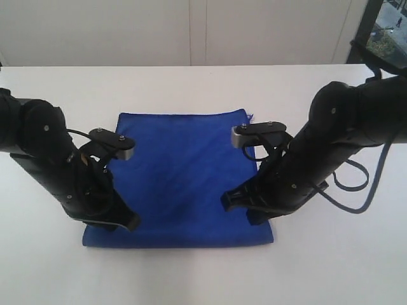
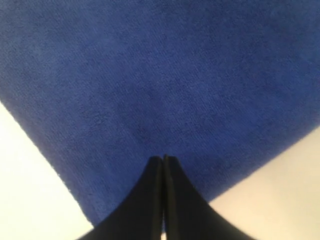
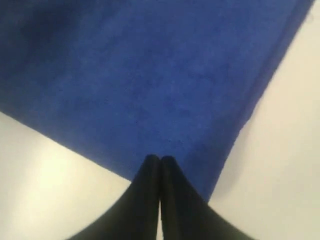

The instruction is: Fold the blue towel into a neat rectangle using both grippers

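Note:
The blue towel (image 1: 184, 171) lies flat on the white table (image 1: 191, 279) as a squarish cloth, with a small loose thread at its far right corner (image 1: 250, 116). My left gripper (image 1: 132, 222) is shut, its tips low over the towel's near left corner. In the left wrist view the closed fingertips (image 2: 163, 158) sit over the blue towel (image 2: 160, 75) close to that corner, no fabric showing between them. My right gripper (image 1: 226, 202) is also shut, near the near right corner. In the right wrist view its tips (image 3: 160, 158) meet over the blue towel (image 3: 150, 75).
White table surface surrounds the towel on all sides. A pale wall (image 1: 191, 32) runs behind the table's far edge. A dark window frame (image 1: 375, 38) stands at the back right. Black cables (image 1: 356, 184) loop off the right arm.

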Controlling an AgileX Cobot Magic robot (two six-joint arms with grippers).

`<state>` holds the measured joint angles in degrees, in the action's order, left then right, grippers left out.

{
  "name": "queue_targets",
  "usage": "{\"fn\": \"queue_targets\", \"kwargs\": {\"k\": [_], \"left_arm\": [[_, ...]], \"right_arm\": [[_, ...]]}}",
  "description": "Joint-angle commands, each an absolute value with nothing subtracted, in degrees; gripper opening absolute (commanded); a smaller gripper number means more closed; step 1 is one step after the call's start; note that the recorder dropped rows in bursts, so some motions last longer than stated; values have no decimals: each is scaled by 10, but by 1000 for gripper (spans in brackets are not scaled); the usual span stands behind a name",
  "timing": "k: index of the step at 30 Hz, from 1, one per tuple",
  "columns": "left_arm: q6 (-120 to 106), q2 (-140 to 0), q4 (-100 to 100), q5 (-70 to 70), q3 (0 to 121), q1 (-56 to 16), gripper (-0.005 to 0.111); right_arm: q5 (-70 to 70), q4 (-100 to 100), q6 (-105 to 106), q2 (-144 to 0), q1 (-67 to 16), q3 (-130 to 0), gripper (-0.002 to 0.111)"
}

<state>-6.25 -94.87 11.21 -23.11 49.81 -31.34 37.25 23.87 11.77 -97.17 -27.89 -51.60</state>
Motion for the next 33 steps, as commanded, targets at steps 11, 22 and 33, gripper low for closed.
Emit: {"fn": "queue_targets", "kwargs": {"k": [11,22,33], "left_arm": [[-64,-947,85,-199,440,-317,0],[-64,-908,85,-206,464,-317,0],[-335,-821,85,-338,508,-317,0]], "right_arm": [[357,220,102,-1047,-280,-513,0],[339,220,112,-971,-280,-513,0],[420,220,447,-895,-280,-513,0]]}}
